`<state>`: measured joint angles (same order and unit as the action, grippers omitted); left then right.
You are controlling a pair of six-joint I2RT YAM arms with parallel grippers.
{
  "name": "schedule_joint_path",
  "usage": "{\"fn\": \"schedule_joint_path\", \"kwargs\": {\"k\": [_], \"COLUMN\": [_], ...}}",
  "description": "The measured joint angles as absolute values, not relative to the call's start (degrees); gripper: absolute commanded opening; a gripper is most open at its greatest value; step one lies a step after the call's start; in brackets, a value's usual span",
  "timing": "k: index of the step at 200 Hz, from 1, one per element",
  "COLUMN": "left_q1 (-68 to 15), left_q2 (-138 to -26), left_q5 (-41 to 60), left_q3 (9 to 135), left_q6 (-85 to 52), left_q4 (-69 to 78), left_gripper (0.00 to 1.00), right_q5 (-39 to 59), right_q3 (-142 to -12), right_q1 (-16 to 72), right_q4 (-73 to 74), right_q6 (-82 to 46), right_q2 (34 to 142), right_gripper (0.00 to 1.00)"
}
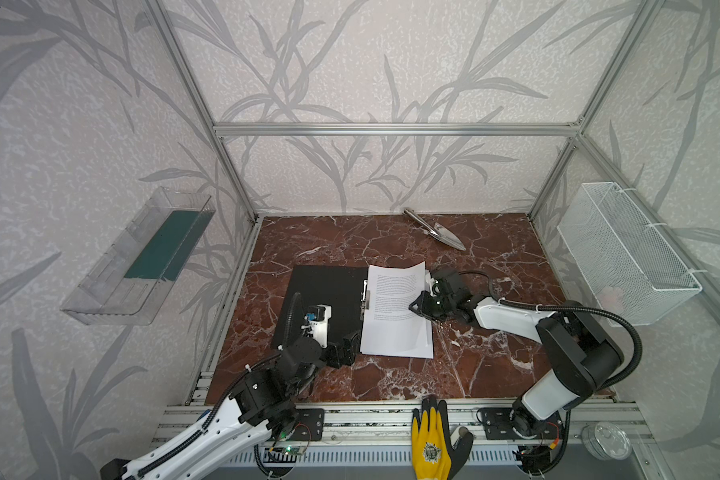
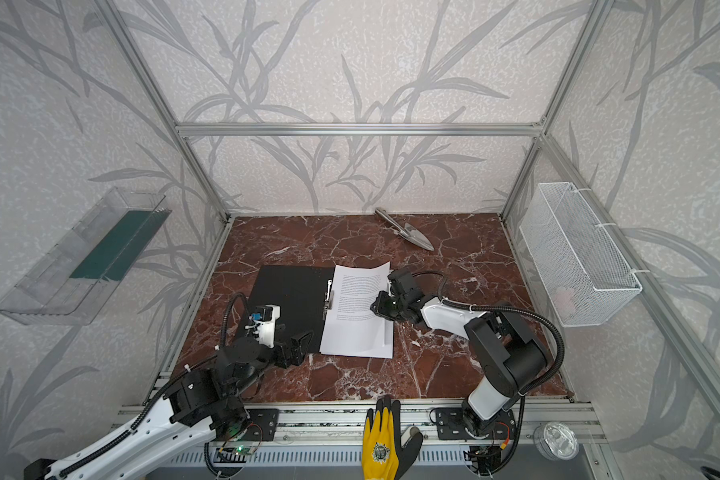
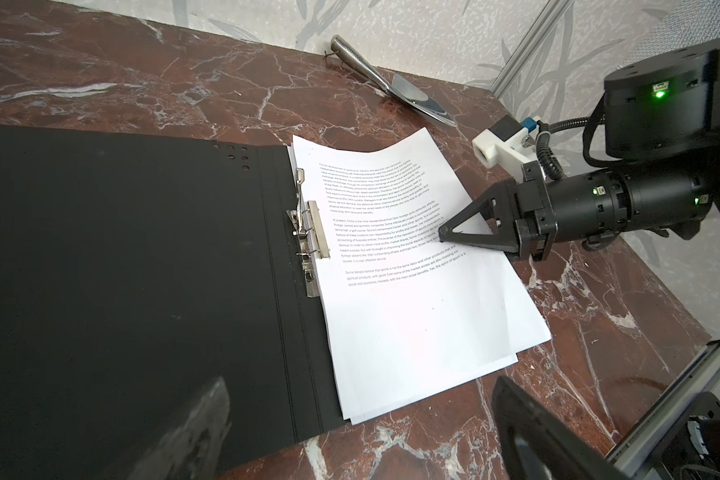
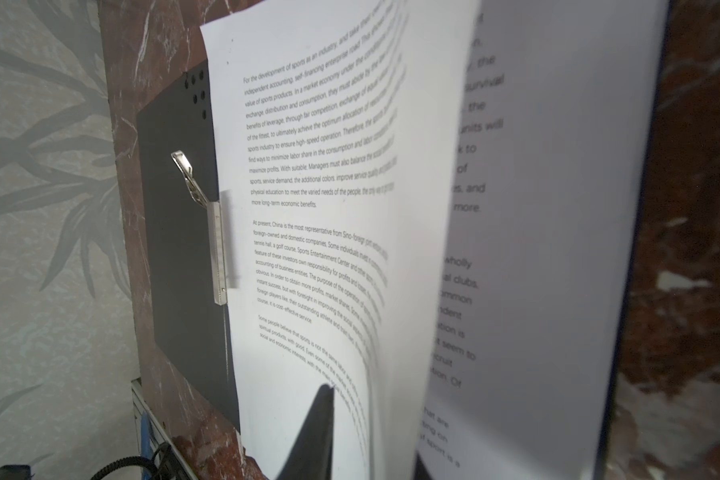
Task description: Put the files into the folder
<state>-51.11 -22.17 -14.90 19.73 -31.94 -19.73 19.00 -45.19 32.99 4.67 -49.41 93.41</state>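
Files (image 1: 395, 316) lie stacked on the right leaf of the open folder (image 1: 321, 299), inner edges against its metal clip (image 3: 308, 237), placed so the clip can take them. Right tool (image 3: 445, 233) rests its tip on the top sheet, whose outer edge curls up; whether its jaws grip that sheet cannot be told. Left tool (image 1: 346, 347) hovers wide open at the folder's near edge. Red marble desk (image 1: 495, 353); leaf-patterned walls; steel trowel (image 1: 437, 232) at rear.

In a top view, the files (image 1: 395, 309) hide the right half of the folder (image 1: 321, 303) mid-frame, their print too small to read. The yellow glove (image 1: 431, 446) runs off the bottom edge.
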Motion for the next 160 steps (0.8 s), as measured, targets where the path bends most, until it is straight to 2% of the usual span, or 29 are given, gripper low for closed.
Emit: {"fn": "schedule_joint_path", "kwargs": {"k": [36, 77, 110, 136, 160], "left_q1": [-51.1, -51.1, -51.1, -51.1, -51.1], "left_q2": [-22.2, -22.4, -22.4, -25.6, -35.6], "left_q5": [-14.9, -14.9, -14.7, -13.5, -11.8], "left_q3": [19.7, 19.7, 19.7, 20.1, 24.4], "left_q6": [-32.0, -32.0, -32.0, -32.6, -33.5], "left_q4": [-19.7, -19.7, -19.7, -19.3, -19.5], "left_gripper": [0.99, 0.99, 0.99, 0.99, 0.99], "right_q5": [18.6, 16.0, 8.8, 0.3, 2.0], "right_q3": [-45.3, -46.7, -49.8, -52.4, -52.2], "right_q1": [33.0, 33.0, 33.1, 33.3, 30.3], "right_q4": [3.8, -0.8, -10.0, -16.8, -18.2], "right_q6": [-49.1, -47.6, -43.4, -38.0, -34.2], "right_q2": [93.4, 93.3, 90.8, 85.2, 80.9], "right_gripper": [0.43, 0.76, 1.0, 0.99, 0.99]}}
